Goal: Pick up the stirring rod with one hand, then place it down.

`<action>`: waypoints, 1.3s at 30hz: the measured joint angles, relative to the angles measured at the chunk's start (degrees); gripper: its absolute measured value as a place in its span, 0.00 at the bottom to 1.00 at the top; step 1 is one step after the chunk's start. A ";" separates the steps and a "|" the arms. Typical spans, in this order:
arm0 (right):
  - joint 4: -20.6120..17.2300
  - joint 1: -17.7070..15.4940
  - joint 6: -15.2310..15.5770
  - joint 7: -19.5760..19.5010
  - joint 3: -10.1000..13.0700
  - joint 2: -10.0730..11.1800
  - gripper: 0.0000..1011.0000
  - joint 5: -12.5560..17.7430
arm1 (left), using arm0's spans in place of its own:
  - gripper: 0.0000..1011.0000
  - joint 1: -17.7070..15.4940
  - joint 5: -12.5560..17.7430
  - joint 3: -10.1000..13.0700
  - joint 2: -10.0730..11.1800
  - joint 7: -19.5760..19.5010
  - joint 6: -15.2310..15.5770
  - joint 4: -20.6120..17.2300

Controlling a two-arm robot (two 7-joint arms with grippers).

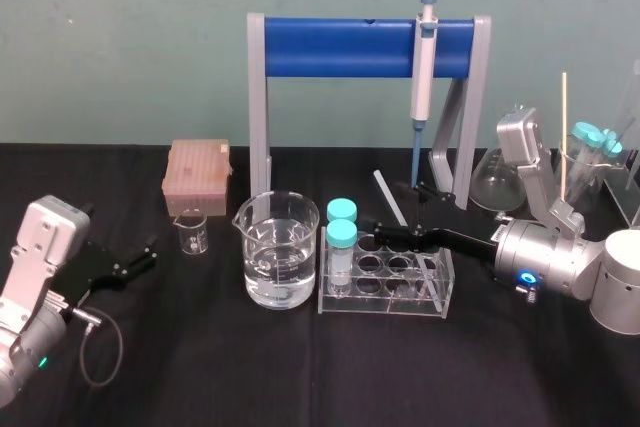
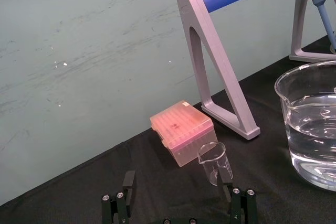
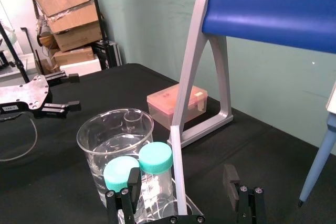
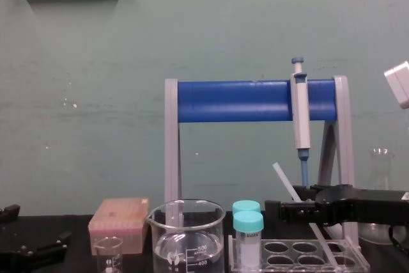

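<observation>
Rod [image 3: 176,156] btw spread jaws of right end effector [image 3: 181,179].

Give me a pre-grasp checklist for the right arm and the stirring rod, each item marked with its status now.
1. The stirring rod stands between the right gripper fingers: ok.
2. Jaws open, not touching the rod: ok.
3. The rod leans tilted, its lower end in the tube rack: ok.
4. Clearance from the capped tubes beside one finger: cannot tell.
5. The left gripper is parked far to the left, away from the rack: ok.
</observation>
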 joint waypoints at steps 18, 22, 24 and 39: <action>0.02 0.02 0.08 0.01 -0.02 0.03 0.92 -0.01 | 0.99 0.00 0.00 0.00 0.00 0.00 0.00 0.00; 0.01 0.00 0.11 0.03 -0.03 0.04 0.83 0.02 | 0.99 0.00 0.00 0.00 0.00 0.00 0.00 0.00; 0.00 0.00 0.13 0.05 -0.03 0.05 0.78 0.03 | 0.99 0.00 0.00 0.00 0.00 0.00 0.00 0.00; -0.02 0.00 0.22 0.06 -0.04 0.05 0.30 0.08 | 0.99 0.00 0.00 0.00 0.00 0.00 0.00 0.00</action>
